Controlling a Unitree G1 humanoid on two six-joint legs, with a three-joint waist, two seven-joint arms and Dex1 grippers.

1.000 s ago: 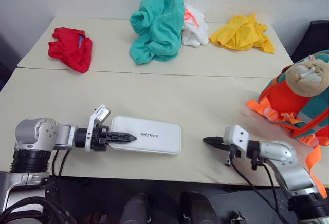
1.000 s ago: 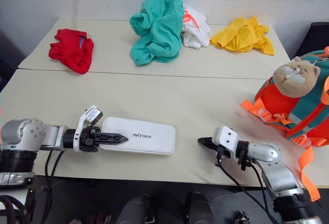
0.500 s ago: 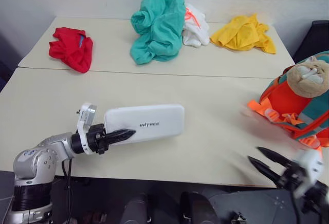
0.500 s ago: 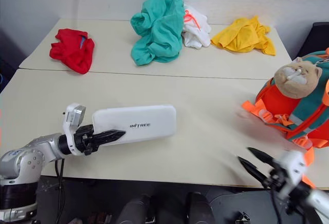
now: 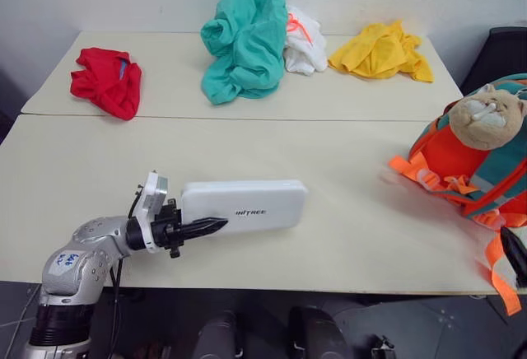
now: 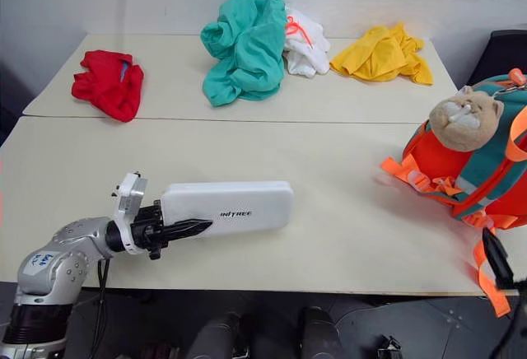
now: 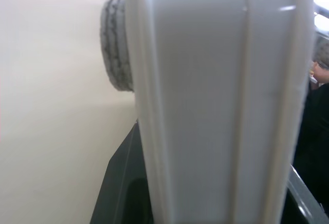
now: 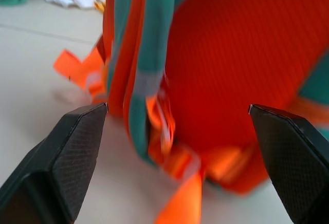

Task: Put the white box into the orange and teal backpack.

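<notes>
My left gripper [image 5: 216,224] is shut on the left end of the white box [image 5: 247,205] and holds it turned up on its long edge just over the near table [image 5: 329,161]. The box's white side [image 7: 221,100] stands right before the left wrist camera, with a dark finger [image 7: 123,193] beside it. At the table's right end the orange and teal backpack [image 5: 469,161] stands upright, its plush cat face [image 5: 487,118] on top. My right gripper [image 8: 178,107] is open, fingers wide apart, close in front of the backpack's lower orange side [image 8: 231,54]; one black finger [image 6: 494,260] shows near the hanging orange straps.
On the far table lie a red cloth [image 5: 105,81], a teal cloth heap [image 5: 243,42], a white cloth with orange cord [image 5: 303,34] and a yellow cloth [image 5: 379,50]. A dark chair [image 5: 502,50] stands at the far right. Bare tabletop separates box and backpack.
The left gripper rolled the box from flat up onto its long edge and raised it slightly. The right gripper swung away right to the backpack and went from shut to open.
</notes>
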